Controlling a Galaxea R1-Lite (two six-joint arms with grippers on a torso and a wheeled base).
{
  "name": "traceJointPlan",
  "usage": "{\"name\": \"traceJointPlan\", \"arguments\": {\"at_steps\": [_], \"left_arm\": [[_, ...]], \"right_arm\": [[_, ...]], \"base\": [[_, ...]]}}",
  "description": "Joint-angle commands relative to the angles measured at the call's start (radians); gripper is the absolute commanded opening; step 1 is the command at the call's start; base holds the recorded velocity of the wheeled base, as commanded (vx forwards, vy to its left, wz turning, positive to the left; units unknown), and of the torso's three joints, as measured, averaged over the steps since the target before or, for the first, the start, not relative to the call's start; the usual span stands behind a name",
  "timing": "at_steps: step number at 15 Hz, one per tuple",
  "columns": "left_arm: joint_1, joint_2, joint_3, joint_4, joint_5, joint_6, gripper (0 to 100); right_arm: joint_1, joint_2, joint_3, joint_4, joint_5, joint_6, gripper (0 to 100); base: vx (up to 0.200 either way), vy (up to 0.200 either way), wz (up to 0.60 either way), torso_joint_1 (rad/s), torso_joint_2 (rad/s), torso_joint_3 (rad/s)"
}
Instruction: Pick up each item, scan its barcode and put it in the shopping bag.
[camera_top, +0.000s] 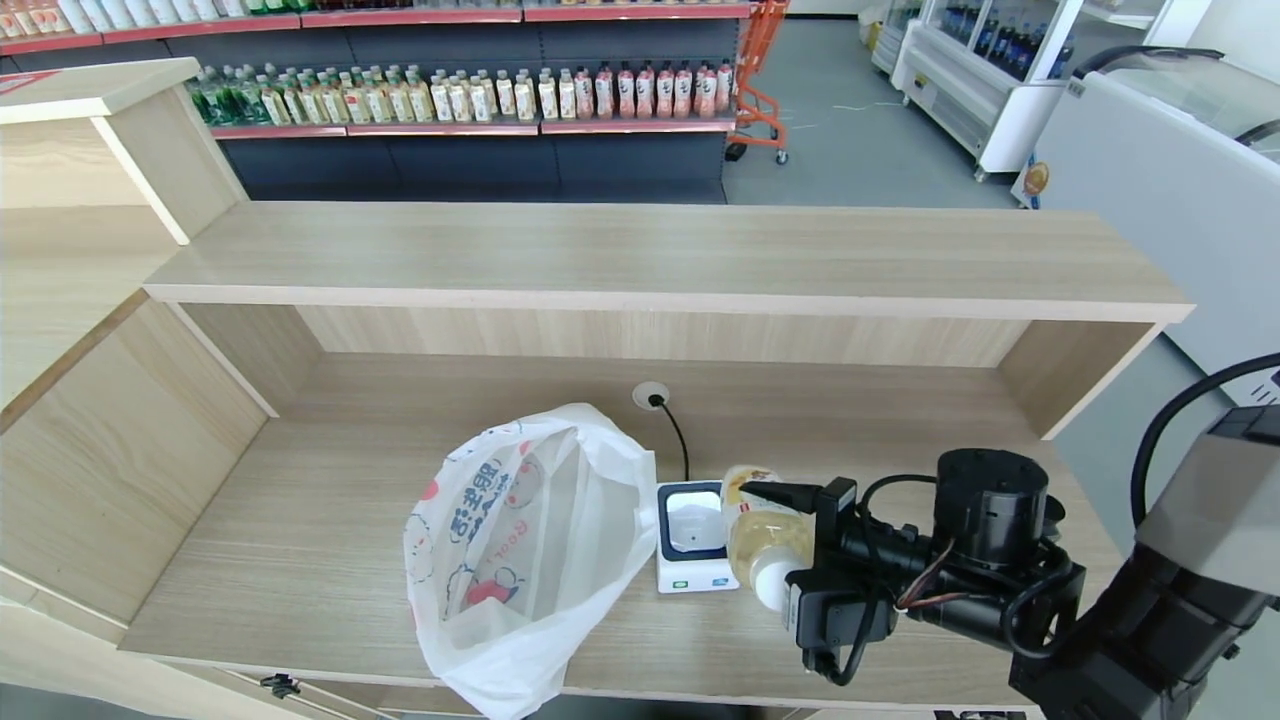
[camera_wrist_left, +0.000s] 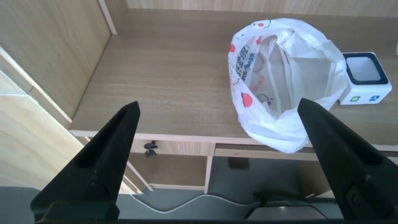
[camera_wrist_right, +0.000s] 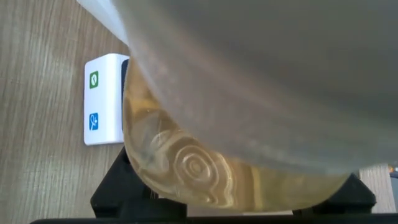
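With the clear plastic bottle of yellow liquid (camera_top: 758, 535) clamped sideways in the right gripper (camera_top: 800, 548) beside the white box scanner (camera_top: 690, 542), its barcode could be missed if turned away.

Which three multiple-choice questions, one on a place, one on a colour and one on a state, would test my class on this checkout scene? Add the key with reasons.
1. Where does the scanner stand relative to the bag?
A. inside it
B. on its right, next to the bottle
C. on top of it

2. What colour shows through the bottle?
A. pale yellow
B. blue
C. red

3. In what state is the bag?
A. tied shut
B. folded flat
C. standing open

Key:
1 B: the head view shows the scanner just right of the bag, with the bottle at its other side.
2 A: the clear plastic shows pale yellow.
3 C: the mouth gapes and the inside is visible.
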Motion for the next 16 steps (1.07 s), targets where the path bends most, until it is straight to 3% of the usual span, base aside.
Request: {"name": "traceJointPlan", "arguments": {"at_steps": [1,16], "left_arm": [[-0.001,0.000,0.000,0.000,0.000,0.000,100],[0.001,0.000,0.000,0.000,0.000,0.000,100]], "right_arm": [[0.001,0.044,-0.007,-0.014,0.000,0.008,0],[0.047,0.221,-0.130,-0.100,-0.003,0.031,0]], "base": [[0.000,0.000,0.00,0.000,0.00,0.000],[0.000,0.000,0.00,0.000,0.00,0.000]]}}
